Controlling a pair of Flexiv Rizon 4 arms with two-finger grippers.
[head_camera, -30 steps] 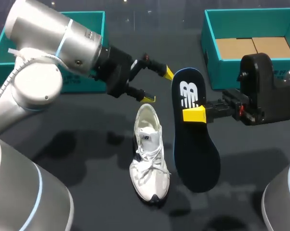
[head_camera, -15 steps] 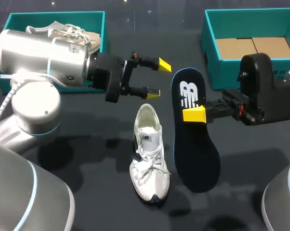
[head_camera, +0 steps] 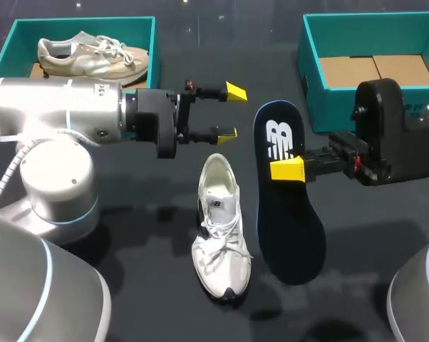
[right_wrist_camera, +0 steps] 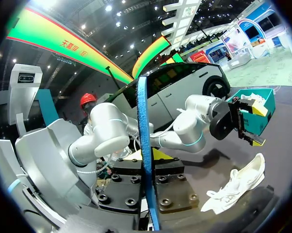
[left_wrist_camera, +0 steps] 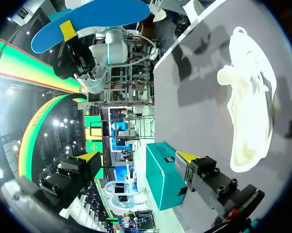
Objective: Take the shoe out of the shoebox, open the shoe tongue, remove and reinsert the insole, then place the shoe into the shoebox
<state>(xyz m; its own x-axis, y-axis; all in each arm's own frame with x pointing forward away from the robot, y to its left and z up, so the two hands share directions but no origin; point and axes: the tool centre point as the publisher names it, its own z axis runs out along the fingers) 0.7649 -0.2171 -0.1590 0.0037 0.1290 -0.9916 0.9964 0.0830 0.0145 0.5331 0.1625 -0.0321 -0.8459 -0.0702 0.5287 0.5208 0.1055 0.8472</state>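
1. The white shoe (head_camera: pixel 220 228) lies on the table near its middle, heel to the far side and toe to the near side, laces tied.
2. The right gripper (head_camera: pixel 286 169) is clamped on the dark insole (head_camera: pixel 287 214), holding it in the air just right of the shoe (the right wrist view shows it edge-on between the two fingers).
3. The left gripper (head_camera: pixel 232 112) hangs just beyond the shoe's heel, left of the insole's far end, fingers spread and holding nothing.
4. The left shoebox (head_camera: pixel 153 43) at the far left holds a second shoe (head_camera: pixel 93 55).
5. The right shoebox (head_camera: pixel 313 68) at the far right shows only brown card inside.
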